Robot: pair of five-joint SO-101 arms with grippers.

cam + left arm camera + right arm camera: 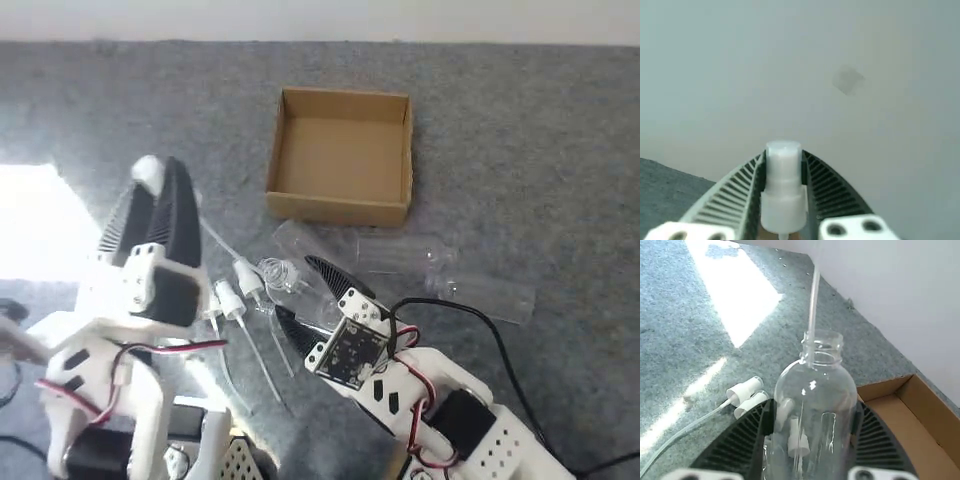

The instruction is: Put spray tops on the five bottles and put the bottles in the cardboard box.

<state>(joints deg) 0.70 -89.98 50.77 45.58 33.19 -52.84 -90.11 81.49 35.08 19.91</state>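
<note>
My left gripper point(160, 176) point(784, 162) is raised and shut on a white spray top point(148, 171) point(784, 190). Its thin dip tube point(222, 238) point(813, 300) slants down into the open neck of a clear bottle point(283, 277) point(812, 405). My right gripper point(297, 290) point(812, 412) is shut on that bottle's body and holds it tilted above the carpet. The cardboard box point(290, 205) point(912, 400) stands open behind, with nothing in it. Two more clear bottles point(400, 252) point(485, 292) lie on the carpet to the right of the grippers.
Loose spray tops point(232, 298) point(745, 390) with long tubes lie on the grey carpet between the two arms. A bright sunlit patch point(35, 220) covers the carpet at the left. A white wall point(890, 285) bounds the far side.
</note>
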